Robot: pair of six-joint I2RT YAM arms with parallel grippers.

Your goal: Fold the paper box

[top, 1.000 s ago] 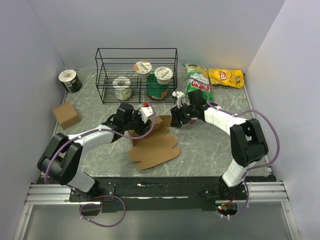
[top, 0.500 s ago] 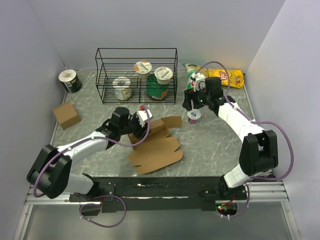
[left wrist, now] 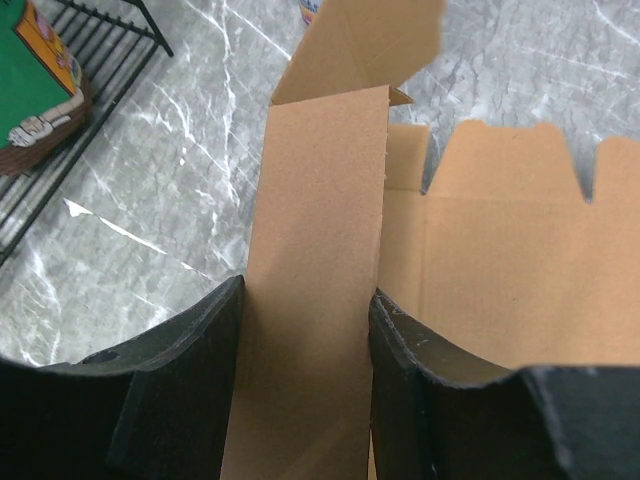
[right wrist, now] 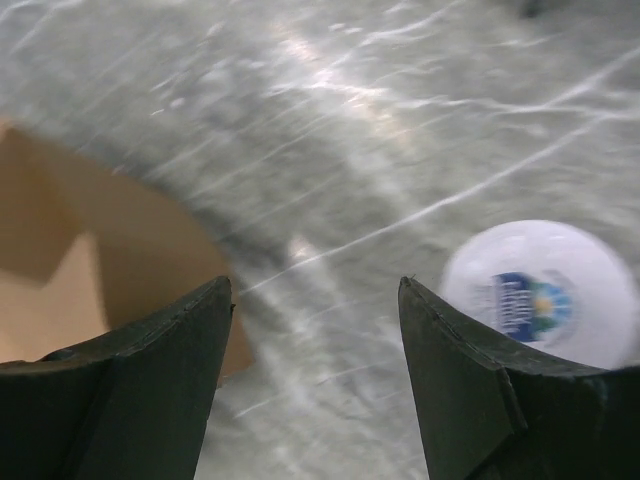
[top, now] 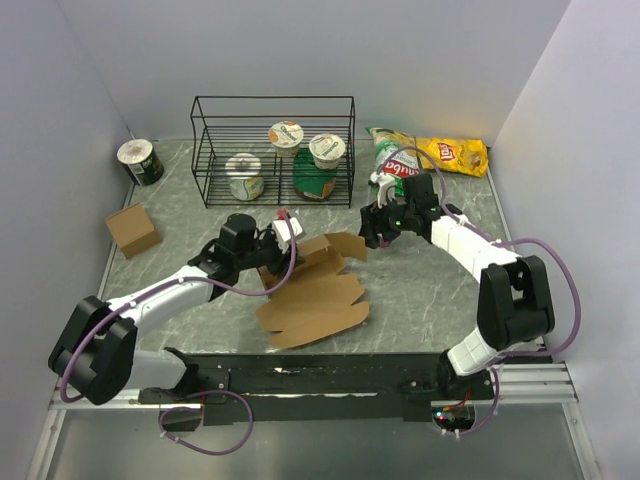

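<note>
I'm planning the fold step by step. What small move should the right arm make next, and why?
Probably ease the right gripper toward the raised end flap of the paper box: its jaws stand open and empty beside it, while the left gripper pinches the upright panel.

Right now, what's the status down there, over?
Left tool shut on a paper box panel. Right tool open, empty, near the box edge. White cup beside it.

The paper box (left wrist: 315, 250) runs off the bottom and right edges of the left wrist view, and a green tub (left wrist: 30, 90) is cut off at its left. The right wrist view is blurred, leaving the print on the white cup (right wrist: 540, 295) unreadable.
</note>
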